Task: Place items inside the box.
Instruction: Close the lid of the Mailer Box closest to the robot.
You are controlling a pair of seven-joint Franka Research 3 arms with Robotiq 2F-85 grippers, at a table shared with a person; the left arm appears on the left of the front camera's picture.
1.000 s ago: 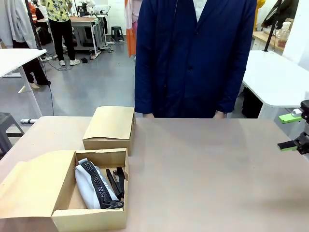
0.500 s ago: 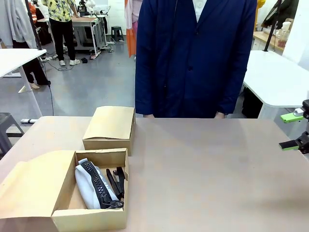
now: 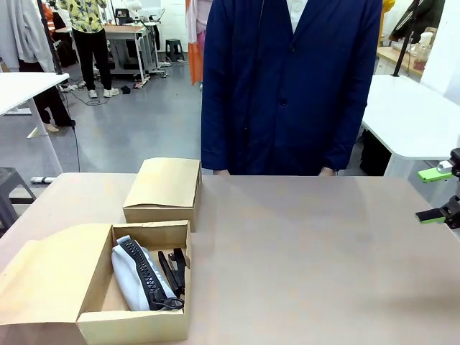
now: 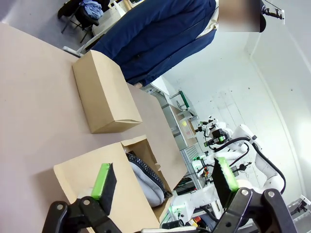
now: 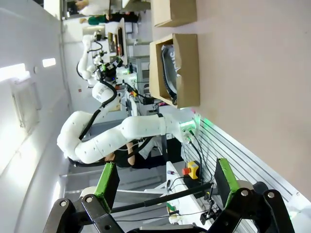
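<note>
Cardboard makes up both boxes on the table [image 3: 309,251]: one open box [image 3: 136,316] at the near left corner, its flap folded out to the left, and one closed box [image 3: 164,190] just beyond it, toward the person [image 3: 287,86] standing at the far edge. Inside the open box lie a grey pouch [image 3: 129,277] with a dark zip running along it and, pressed against the pouch's right side, a black stapler [image 3: 172,272]. Any other items in the box are too hidden to tell.

Two grippers are visible. The front view catches the right gripper [image 3: 438,194] at the table's right edge, well apart from the open box, its green pads spread with nothing between them. The right wrist view looks across bare table to both boxes far off, and shows the left arm's white links to the near side of the open box. The left wrist view shows the left gripper [image 4: 163,179] hanging above the open box's near wall, jaws spread wide and empty; the pouch sits just beyond and between the pads, and the closed box lies past it.
</note>
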